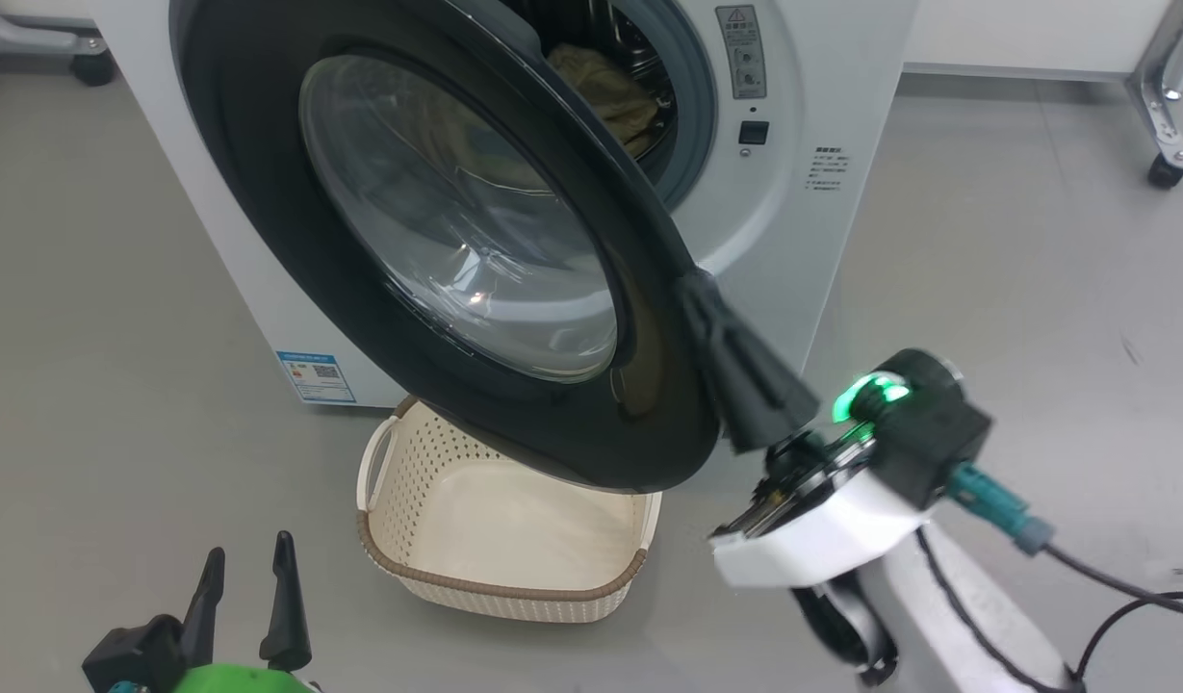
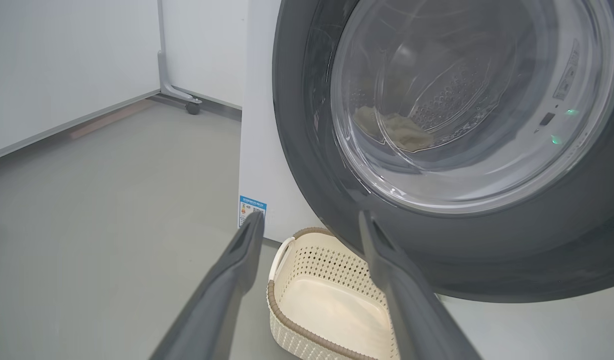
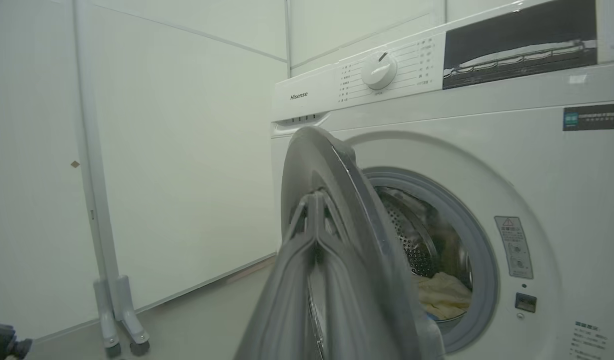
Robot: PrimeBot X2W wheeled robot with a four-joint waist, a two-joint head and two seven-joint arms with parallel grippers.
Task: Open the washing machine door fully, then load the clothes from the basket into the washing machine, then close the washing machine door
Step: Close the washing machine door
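Observation:
The washing machine (image 1: 822, 192) stands with its door (image 1: 264, 241) swung partly out, black rim and glass bowl facing me. My right gripper (image 1: 697, 284) is shut, its tips resting against the outer edge of the door's rim; in the right wrist view the gripper (image 3: 314, 196) lies against the door (image 3: 307, 155). The clothes (image 1: 610, 96) lie inside the drum, seen past the door's edge (image 3: 444, 295) and through the glass (image 2: 401, 132). The basket (image 1: 500, 582) sits on the floor under the door with nothing in it. My left gripper (image 1: 249, 547) is open at the lower left, short of the basket (image 2: 307, 255).
Grey floor lies all round the machine. A wheeled frame leg (image 1: 1164, 135) stands at the back right, another (image 3: 117, 315) by the white wall panels to the machine's left. A cable (image 1: 1120, 587) trails from my right wrist.

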